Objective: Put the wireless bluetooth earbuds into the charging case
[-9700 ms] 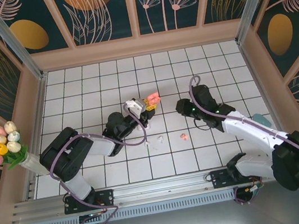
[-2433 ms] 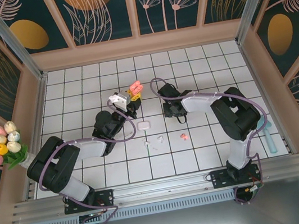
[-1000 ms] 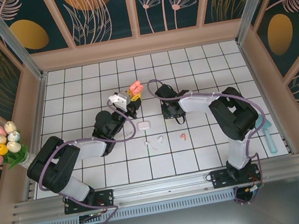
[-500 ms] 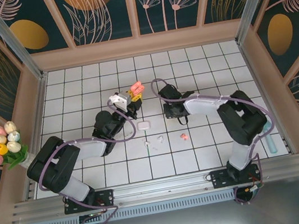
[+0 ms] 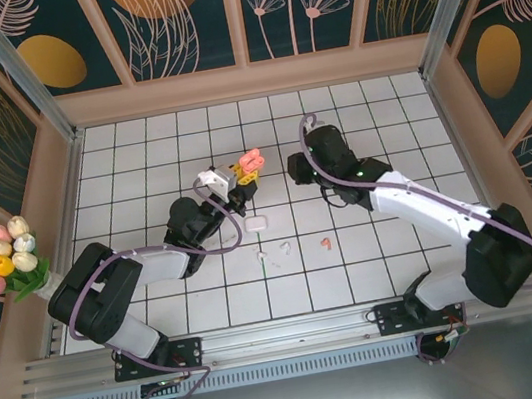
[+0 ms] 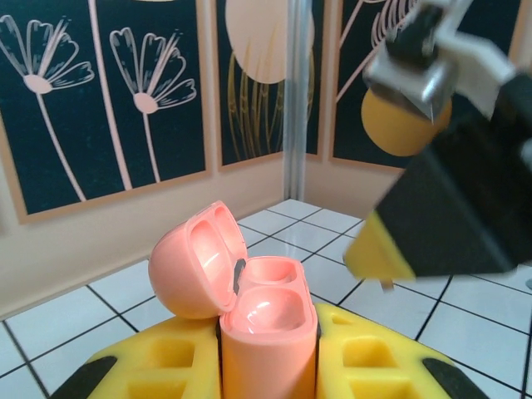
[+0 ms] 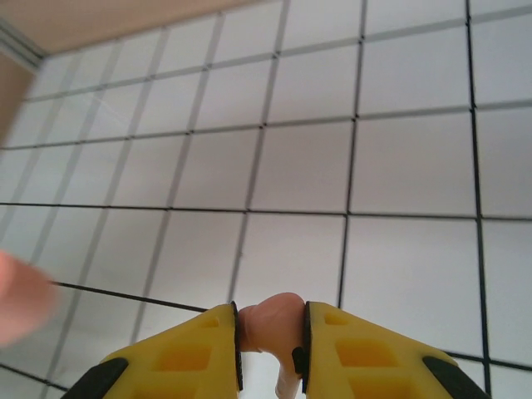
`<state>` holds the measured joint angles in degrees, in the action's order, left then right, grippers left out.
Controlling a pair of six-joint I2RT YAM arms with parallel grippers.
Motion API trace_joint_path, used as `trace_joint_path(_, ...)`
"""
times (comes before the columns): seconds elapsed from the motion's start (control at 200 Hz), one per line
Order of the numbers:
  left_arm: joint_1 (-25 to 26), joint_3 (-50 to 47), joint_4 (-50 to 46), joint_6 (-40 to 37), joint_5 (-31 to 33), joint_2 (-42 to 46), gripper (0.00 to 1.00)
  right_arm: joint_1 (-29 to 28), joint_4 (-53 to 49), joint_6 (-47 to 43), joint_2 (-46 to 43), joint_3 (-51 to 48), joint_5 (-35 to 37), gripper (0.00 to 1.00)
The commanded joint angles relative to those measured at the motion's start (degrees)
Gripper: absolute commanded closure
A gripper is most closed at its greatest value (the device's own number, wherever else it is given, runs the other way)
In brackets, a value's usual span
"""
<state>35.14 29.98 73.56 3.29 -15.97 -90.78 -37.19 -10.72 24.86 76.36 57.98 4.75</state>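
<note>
Pinching a salmon-pink earbud (image 7: 268,320) at bottom centre of its wrist view, the right gripper (image 7: 270,337) hangs near the open pink charging case (image 6: 262,307), clamped upright by the left gripper (image 6: 268,366). Such a shallow pinch could let the earbud twist and go in crooked, or drop.

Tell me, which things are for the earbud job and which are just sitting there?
For the job: open salmon-pink plastic charging case in the left hand; salmon-pink stemmed earbud in the right hand; second salmon-pink earbud on tiles.
Just lying about: bunch of pastel tulips; two tiny white earbuds; small white case.
</note>
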Motion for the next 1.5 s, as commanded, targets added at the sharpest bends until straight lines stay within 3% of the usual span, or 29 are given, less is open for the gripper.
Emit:
trace_joint_path(0.0, -0.37, 0.58, 3.62, 1.15, -4.86, -0.53, 1.00, -0.65, 4.15, -3.78, -3.49, 2.76, -3.61, 0.76)
trace_joint_path(0.29, -0.34, 5.26, 1.64, 2.86, -11.98, -1.84, 1.00, -3.34, 7.73, -4.73, -4.90, 7.02, -12.11, 0.76)
trace_joint_path(0.56, -0.38, 8.31, -0.80, 2.94, -13.69, -2.21, 1.00, -5.31, 10.09, -4.97, -4.45, 6.56, -15.01, 0.76)
trace_joint_path(1.496, -0.37, 9.44, 0.51, 5.14, -14.98, -2.12, 1.00, -6.27, 11.87, -5.67, -2.78, 1.78, -9.70, 0.79)
